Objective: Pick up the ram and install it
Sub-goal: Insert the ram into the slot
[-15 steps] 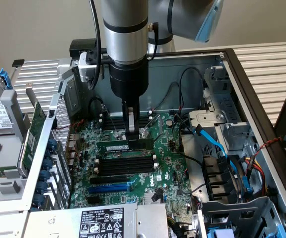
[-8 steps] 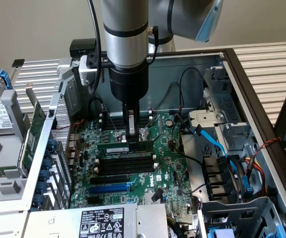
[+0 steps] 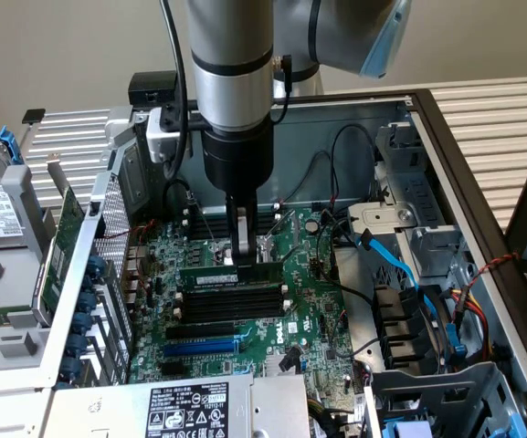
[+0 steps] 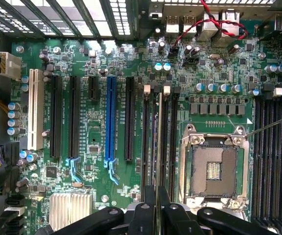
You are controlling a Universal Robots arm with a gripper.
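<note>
Jaws are pinched nearly shut on the ram [image 3: 263,270] — the gripper [image 3: 238,260] has it by the top edge, roughly mid-length. Stick stands on edge, lined up with the black memory slots [image 3: 231,303] on the motherboard [image 3: 309,315], near the CPU socket [image 4: 214,166] — can't tell if it's seated.

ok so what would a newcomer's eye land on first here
The silver robot arm reaching down into the open computer case, mid exterior view. Its gripper is shut on the ram, a thin green stick held level over the black memory slots. In the wrist view, the bare CPU socket beside those slots stands out.
</note>
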